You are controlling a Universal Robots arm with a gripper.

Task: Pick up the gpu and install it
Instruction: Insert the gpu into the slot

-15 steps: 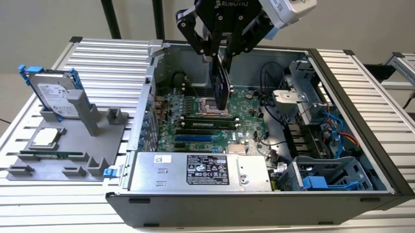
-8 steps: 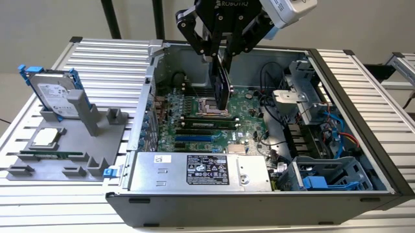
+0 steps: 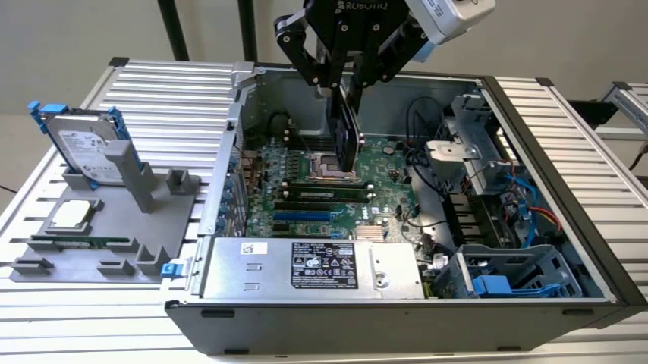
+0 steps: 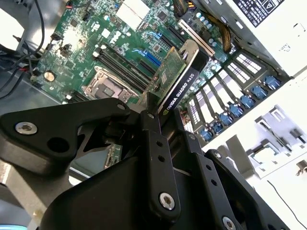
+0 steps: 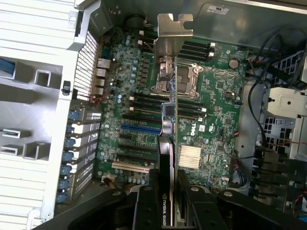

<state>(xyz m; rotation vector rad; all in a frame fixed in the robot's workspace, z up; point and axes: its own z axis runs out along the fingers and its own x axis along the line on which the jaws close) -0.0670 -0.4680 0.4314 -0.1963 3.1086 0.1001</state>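
My gripper is shut on the gpu, which hangs on edge above the green motherboard inside the open computer case. In the second wrist view the gpu shows its green board on one face, its black cooler on the other, with the silver bracket hidden behind the gripper, clear of the motherboard. In the first wrist view the gpu is seen edge-on between the black fingers, over the row of expansion slots. The gripper grips its upper edge.
A grey fixture at the exterior view's left holds a silver hard drive with blue rails, a processor chip and a narrow memory stick. Inside the case are a power supply, cables and a grey drive cage.
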